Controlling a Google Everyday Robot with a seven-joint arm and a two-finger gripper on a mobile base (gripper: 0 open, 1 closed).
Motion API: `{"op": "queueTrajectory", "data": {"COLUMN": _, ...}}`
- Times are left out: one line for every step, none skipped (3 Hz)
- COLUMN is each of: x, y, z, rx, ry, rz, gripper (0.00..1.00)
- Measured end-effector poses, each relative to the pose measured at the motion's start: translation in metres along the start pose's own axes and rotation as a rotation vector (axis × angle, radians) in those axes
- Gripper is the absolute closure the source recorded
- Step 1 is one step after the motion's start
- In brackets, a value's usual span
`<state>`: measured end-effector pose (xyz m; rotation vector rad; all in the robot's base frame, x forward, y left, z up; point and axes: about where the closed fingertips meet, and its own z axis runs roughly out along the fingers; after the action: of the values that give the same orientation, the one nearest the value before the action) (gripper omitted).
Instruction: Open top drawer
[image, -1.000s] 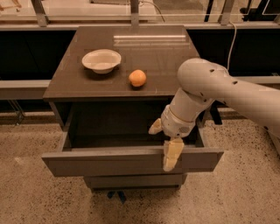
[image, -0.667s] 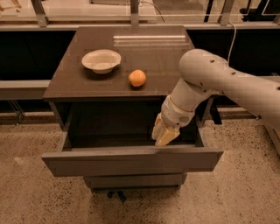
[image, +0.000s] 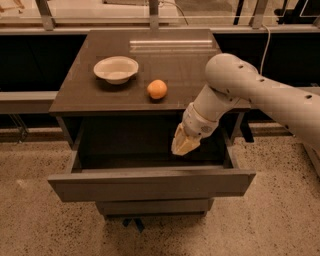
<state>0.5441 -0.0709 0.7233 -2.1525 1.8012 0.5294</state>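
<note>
The speckled floor (image: 40, 225) spreads beneath and to both sides of the top drawer (image: 150, 184). The dark bench (image: 175, 65) stands directly above and behind that drawer, and its flat top overhangs the drawer's rear part. The robot's pale arm (image: 260, 95) comes in from the right edge of the view. It bends down past the bench's front right corner toward the drawer's inside. The top drawer itself stands open, drawn well out from the bench body. Its plain flat front panel is nearest the camera, its two side walls run back under the bench top, and its inner floor lies in deep shadow. Just under the drawer's front panel, a narrower drawer front (image: 155, 206) sits set back and closed. On the bench top above the drawer's left half rests a shallow white bowl (image: 116, 69), upright and well back from the front edge. The cream-coloured gripper (image: 183, 146) points downward over the drawer's inside. It is to the right of the drawer's middle, behind the front panel and apart from it. It holds nothing that can be seen, and it is shut. An orange (image: 157, 89) sits on the bench top above the drawer's middle, close to the front edge and near the bowl without touching it.
</note>
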Motion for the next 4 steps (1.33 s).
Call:
{"op": "queueTrajectory", "data": {"x": 0.004, "y": -0.004, "z": 0.022, "rx": 0.048, "ry": 0.01, "rz": -0.005, "gripper": 1.0}}
{"op": "queueTrajectory", "data": {"x": 0.011, "y": -0.007, "z": 0.044, "rx": 0.073, "ry": 0.014, "rz": -0.005, "gripper": 1.0}}
{"op": "queueTrajectory", "data": {"x": 0.014, "y": 0.0, "z": 0.066, "rx": 0.058, "ry": 0.003, "rz": -0.006, "gripper": 1.0}}
{"op": "queueTrajectory", "data": {"x": 0.008, "y": 0.012, "z": 0.071, "rx": 0.033, "ry": -0.02, "rz": -0.023, "gripper": 1.0}}
